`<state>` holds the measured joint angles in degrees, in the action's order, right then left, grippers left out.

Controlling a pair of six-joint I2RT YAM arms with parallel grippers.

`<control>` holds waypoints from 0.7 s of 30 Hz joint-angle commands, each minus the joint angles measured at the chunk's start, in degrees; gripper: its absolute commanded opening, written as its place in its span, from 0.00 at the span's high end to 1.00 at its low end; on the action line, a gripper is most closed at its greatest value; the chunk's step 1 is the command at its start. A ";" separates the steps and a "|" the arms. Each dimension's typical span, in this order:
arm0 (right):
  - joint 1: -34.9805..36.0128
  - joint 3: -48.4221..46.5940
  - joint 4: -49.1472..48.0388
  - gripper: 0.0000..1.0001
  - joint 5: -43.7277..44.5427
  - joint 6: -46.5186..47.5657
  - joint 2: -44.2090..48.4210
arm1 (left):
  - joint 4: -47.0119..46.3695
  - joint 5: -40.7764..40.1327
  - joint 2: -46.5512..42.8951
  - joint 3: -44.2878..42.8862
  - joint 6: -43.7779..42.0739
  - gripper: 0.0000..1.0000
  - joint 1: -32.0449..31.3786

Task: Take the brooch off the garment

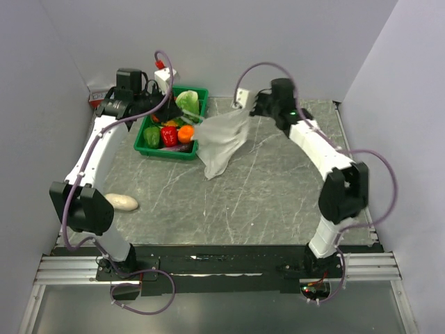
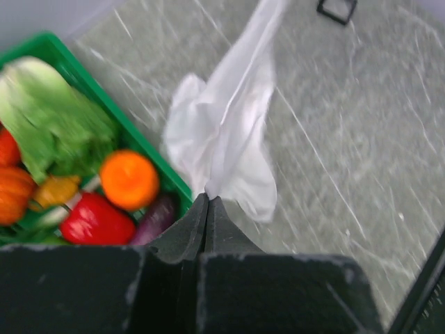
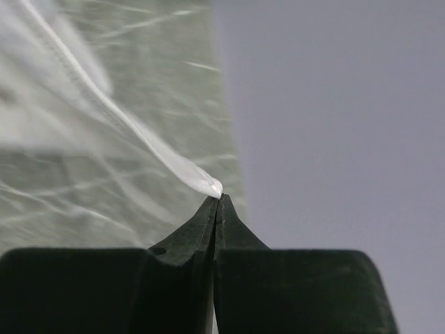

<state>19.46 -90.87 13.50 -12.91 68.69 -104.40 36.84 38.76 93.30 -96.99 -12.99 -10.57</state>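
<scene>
The white garment (image 1: pixel 222 142) hangs above the table, stretched between both arms, its lower end drooping toward the marble top. My left gripper (image 1: pixel 193 129) is shut on its left corner beside the basket; in the left wrist view the cloth (image 2: pixel 222 132) runs out from the shut fingertips (image 2: pixel 207 198). My right gripper (image 1: pixel 253 106) is shut on the upper right edge, where a narrow folded band of cloth (image 3: pixel 139 136) leaves the pinched tips (image 3: pixel 220 198). The brooch does not show in any view.
A green basket (image 1: pixel 147 149) of vegetables stands at the back left, directly beside the left gripper (image 2: pixel 142 142). A white oval lump (image 1: pixel 122 202) lies near the left arm's elbow. Walls close the back and both sides.
</scene>
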 commanded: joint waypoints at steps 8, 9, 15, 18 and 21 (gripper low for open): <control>-1.18 1.04 8.03 1.00 4.72 -3.20 23.53 | -9.59 2.28 1.98 -19.11 4.99 0.99 -0.59; -1.27 1.05 9.95 1.00 5.17 -3.73 26.32 | -9.59 2.72 1.19 -19.11 5.17 0.99 -0.68; -0.92 -1.85 20.32 1.00 4.48 -7.51 37.49 | -9.77 5.10 -7.15 -15.26 2.98 0.99 -2.96; 1.44 -3.96 27.53 1.00 4.03 -9.97 42.16 | -10.65 4.04 -12.16 -12.19 3.06 0.99 -4.90; 4.87 -5.54 35.96 1.00 5.43 -11.81 45.68 | -11.17 4.39 -16.82 -9.37 4.11 0.99 -6.30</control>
<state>20.38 -92.62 38.17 -8.14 61.01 -63.42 28.82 41.39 82.91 -108.95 -9.74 -15.42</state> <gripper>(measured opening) 0.007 0.015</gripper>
